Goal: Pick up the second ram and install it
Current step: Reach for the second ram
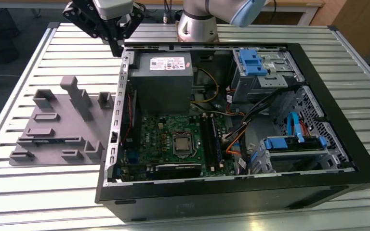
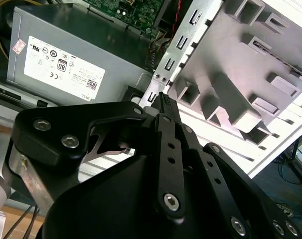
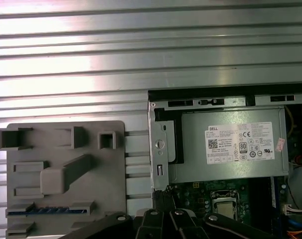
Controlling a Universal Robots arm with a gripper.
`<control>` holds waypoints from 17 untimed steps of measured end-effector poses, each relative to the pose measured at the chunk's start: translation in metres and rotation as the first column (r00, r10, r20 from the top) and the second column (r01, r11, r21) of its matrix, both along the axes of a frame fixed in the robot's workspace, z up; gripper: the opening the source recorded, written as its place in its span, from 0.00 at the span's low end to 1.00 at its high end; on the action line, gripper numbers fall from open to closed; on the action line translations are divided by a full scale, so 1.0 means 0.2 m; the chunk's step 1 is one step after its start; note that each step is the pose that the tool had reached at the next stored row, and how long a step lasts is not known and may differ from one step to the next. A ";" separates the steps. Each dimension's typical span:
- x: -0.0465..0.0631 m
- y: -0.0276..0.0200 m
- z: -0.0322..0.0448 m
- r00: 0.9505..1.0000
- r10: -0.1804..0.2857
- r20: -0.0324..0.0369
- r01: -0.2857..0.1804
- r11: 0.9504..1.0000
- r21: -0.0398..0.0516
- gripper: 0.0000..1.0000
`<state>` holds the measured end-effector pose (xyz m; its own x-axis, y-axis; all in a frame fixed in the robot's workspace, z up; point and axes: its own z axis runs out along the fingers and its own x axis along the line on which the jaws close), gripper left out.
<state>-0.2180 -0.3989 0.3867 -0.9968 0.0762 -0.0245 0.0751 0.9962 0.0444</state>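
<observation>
The ram stick (image 3: 46,210) sits in a long slot of the gray tray (image 1: 56,103), at nine o'clock from the computer case (image 1: 236,197) in the exterior view. The gripper (image 1: 117,49) hangs over the case's eleven o'clock corner, fingers pressed together and holding nothing. A good pick likely needs them spread, squared across the stick's flat faces, gripping mid-length.

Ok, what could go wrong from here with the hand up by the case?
The hand hangs close by the case at its corner, so a straight drop could strike that metal wall. Swinging low toward the tray, it might clip the tall blocks.
</observation>
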 end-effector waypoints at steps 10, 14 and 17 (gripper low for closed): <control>-0.02 0.000 -0.001 1.000 0.000 0.000 0.000 1.000 0.000 0.11; -0.03 0.000 -0.002 1.000 0.000 0.000 0.000 1.000 0.000 0.11; -0.03 0.000 -0.002 1.000 0.000 0.000 0.000 1.000 0.000 0.11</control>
<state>-0.2241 -0.3989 0.3863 -0.9968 0.0762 -0.0244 0.0751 0.9962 0.0443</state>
